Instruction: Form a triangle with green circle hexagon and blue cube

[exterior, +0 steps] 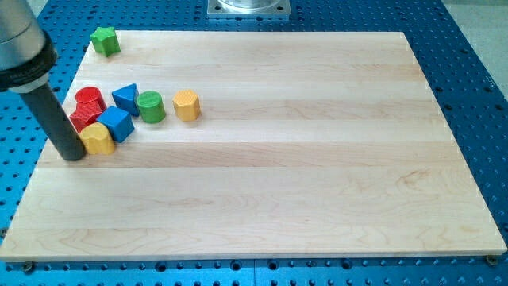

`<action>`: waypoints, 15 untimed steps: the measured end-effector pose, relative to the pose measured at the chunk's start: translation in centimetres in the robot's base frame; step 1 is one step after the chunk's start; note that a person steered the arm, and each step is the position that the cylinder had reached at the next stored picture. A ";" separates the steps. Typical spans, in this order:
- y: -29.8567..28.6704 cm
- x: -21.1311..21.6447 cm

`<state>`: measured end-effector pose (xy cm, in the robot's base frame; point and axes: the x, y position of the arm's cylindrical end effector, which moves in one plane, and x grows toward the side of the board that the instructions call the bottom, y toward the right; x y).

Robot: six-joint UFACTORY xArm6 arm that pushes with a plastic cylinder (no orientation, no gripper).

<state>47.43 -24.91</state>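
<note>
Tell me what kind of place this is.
Most likely a robotics lab bench for push tests. A pale wooden board lies on a blue perforated metal table. Small coloured blocks, such as the green cylinder, cluster at the view's left, with my tip just left of a yellow block.

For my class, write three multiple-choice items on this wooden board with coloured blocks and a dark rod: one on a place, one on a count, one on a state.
1. Where is the green star-shaped block?
A. the board's top-left corner
B. the board's centre
C. the bottom-right corner

2. How many blue blocks are there?
A. one
B. two
C. four

3. My tip is:
A. beside the yellow block at the cluster's left
B. resting on the green cylinder
C. at the board's right edge

Key: 1 A, it sits apart by that corner. 2 B, a blue cube and a blue wedge-like block. 3 A, the rod ends just left of it.
</note>
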 end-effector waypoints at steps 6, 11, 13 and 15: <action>13.6 -11.5; 15.0 -19.1; 22.7 -18.6; 20.1 -10.4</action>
<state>37.02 -4.79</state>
